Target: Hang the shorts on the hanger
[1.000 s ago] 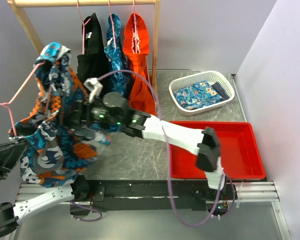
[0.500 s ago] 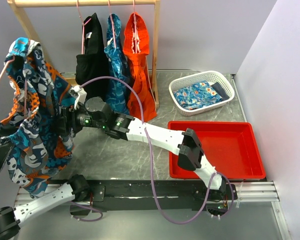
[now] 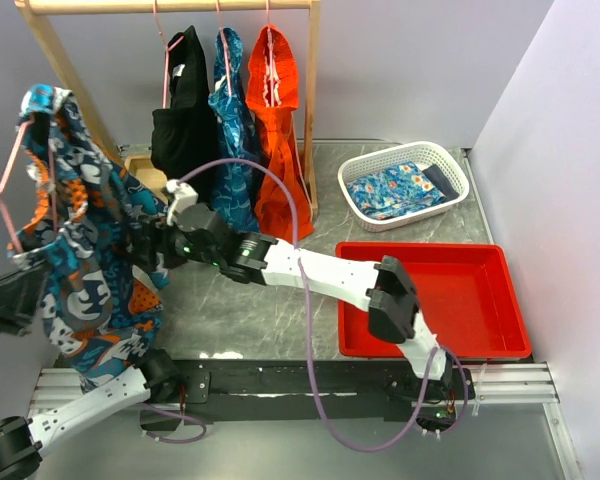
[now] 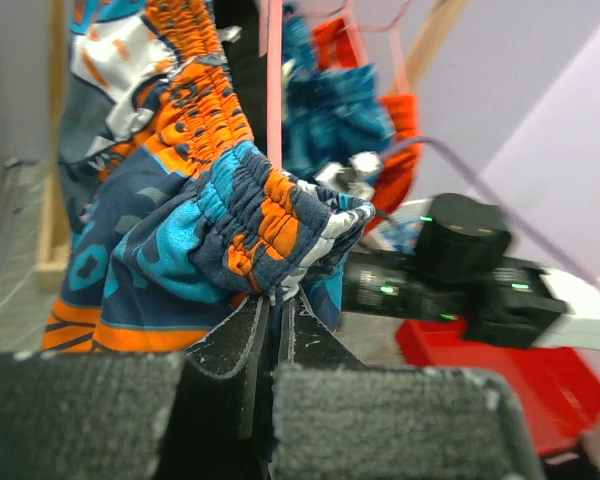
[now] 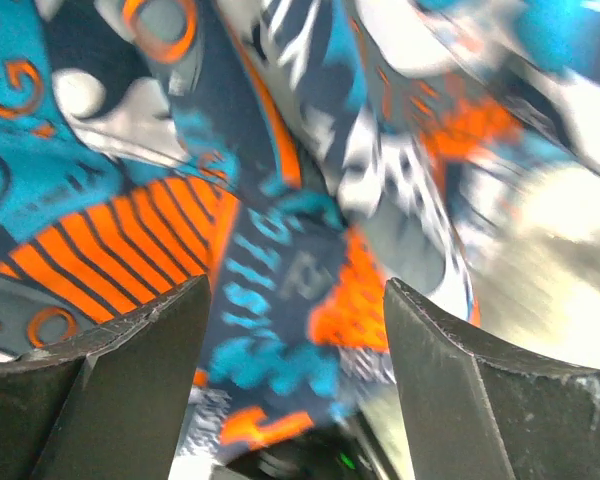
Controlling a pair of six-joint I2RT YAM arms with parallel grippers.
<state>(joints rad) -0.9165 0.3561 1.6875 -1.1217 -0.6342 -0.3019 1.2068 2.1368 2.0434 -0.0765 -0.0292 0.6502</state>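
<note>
The shorts [image 3: 90,270], navy, white and orange, hang at the far left off the pink wire hanger [image 3: 10,155], high above the table. In the left wrist view the hanger [image 4: 274,100] runs straight up from my left gripper [image 4: 275,300], which is shut on the wire with the gathered waistband of the shorts [image 4: 230,215] bunched at its tips. That gripper [image 3: 25,280] shows at the left edge of the top view. My right gripper [image 3: 145,245] reaches across to the shorts. It [image 5: 295,330] stands open, with the printed shorts [image 5: 280,200] just beyond its fingers.
A wooden rack [image 3: 165,6] at the back carries black [image 3: 180,110], teal [image 3: 230,110] and orange [image 3: 275,120] garments on pink hangers. A white basket [image 3: 380,160] holds floral cloth. A red tray [image 3: 500,300] lies at the right.
The left arm swung the hanger and shorts a little further left, away from the middle. The right gripper moved lower, still open.
</note>
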